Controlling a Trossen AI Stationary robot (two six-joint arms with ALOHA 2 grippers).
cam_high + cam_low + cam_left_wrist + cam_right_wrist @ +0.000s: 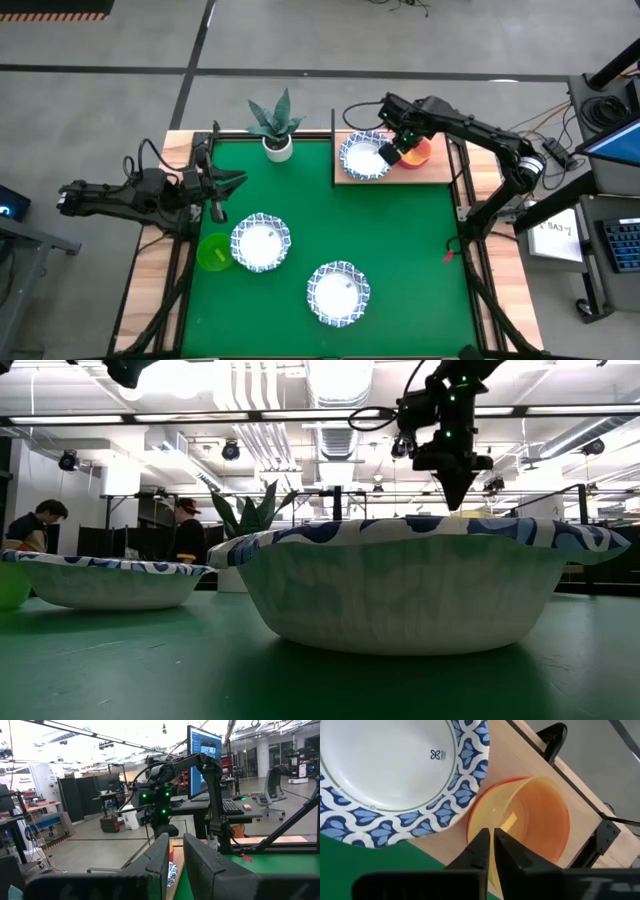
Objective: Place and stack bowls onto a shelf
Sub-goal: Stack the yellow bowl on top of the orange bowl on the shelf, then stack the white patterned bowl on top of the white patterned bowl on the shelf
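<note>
On the shelf (445, 172) at the table's far right stand a white blue-rimmed bowl (363, 156) and, to its right, a small orange-yellow bowl (417, 154) with a red rim showing around it. My right gripper (396, 150) hangs over the small bowl's left rim and is shut on it. Two more white bowls (261, 242) (338, 292) and a green bowl (213, 251) rest on the green mat. My left gripper (222, 190) waits above the table's left edge, fingers a little apart and touching nothing. My right gripper pinches the orange-yellow bowl's wall at the rim (493, 831) on the side nearest the white bowl (395, 775). One finger (512, 851) is inside the bowl, the other (476, 851) outside. The fingers come from above, pointing down. The bowl sits a little tilted in a red bowl on the shelf board (450, 842).
A potted spiky plant (277, 128) stands at the mat's far edge, left of the shelf. The shelf's black frame (333, 145) rises along its left side. In the low view a white bowl (400, 595) fills the foreground; people stand in the room behind.
</note>
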